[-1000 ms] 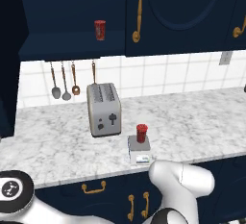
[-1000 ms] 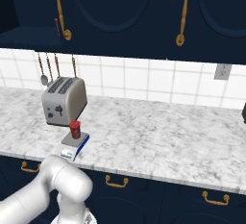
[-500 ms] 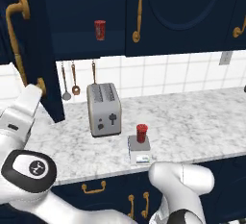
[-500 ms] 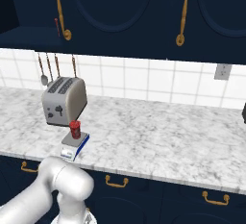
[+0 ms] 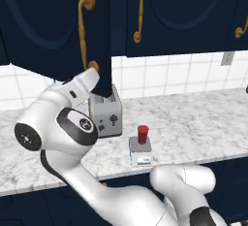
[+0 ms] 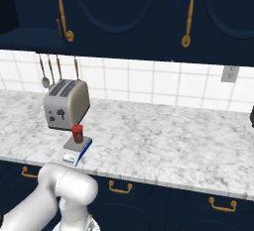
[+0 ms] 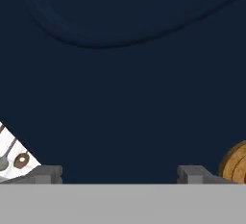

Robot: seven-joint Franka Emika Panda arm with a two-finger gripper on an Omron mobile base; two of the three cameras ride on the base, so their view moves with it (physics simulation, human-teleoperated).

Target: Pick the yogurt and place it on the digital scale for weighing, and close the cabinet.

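Observation:
The yogurt (image 5: 142, 134) (image 6: 77, 133), a small red cup, stands upright on the digital scale (image 5: 140, 153) (image 6: 74, 152) near the counter's front edge. My arm is raised to the left, well away from it, with its wrist (image 5: 81, 85) against the lower edge of the cabinet door (image 5: 53, 21), which stands partly swung out with its brass handle (image 5: 84, 31) facing me. In the hand view my gripper (image 7: 120, 175) is open, nothing between its fingertips (image 7: 48, 174), and it is close up against the navy door panel (image 7: 125, 74), with the brass handle (image 7: 236, 163) at the right.
A silver toaster (image 5: 105, 117) (image 6: 65, 103) stands behind the scale, partly hidden by the door in the left base view. Utensils (image 6: 49, 69) hang on the tiled wall. The other wall cabinet doors (image 6: 149, 12) are shut. Marble counter (image 6: 173, 141) stretches right.
The arm has risen at the left and swung the cabinet door to the right, so it now covers the open shelf and the red cup there. Yogurt and scale have not moved.

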